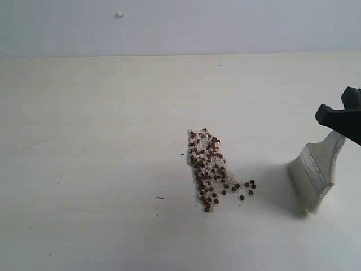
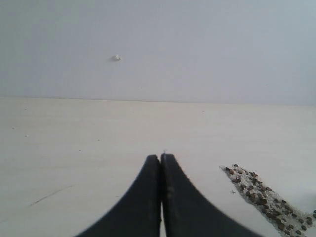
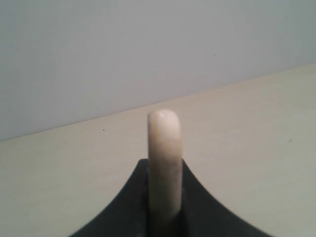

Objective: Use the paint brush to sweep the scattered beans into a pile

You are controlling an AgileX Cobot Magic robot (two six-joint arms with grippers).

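Note:
The beans lie in a narrow pile [image 1: 206, 168] near the table's middle, reddish-brown mixed with whitish grains. A few stray beans [image 1: 246, 188] sit just right of its near end. The paint brush [image 1: 319, 168] stands tilted to the right of the pile, bristles [image 1: 303, 189] down at the table and apart from the beans. My right gripper [image 1: 343, 117] is shut on its cream handle [image 3: 164, 148], which sticks out between the black jaws [image 3: 164, 165]. My left gripper [image 2: 161, 157] is shut with nothing in it, and the pile [image 2: 260, 196] shows off to one side of it. The left gripper is outside the exterior view.
The pale table [image 1: 90, 169] runs back to a grey wall with a small white spot [image 1: 119, 14]. A tiny dark mark [image 1: 160, 197] lies left of the pile.

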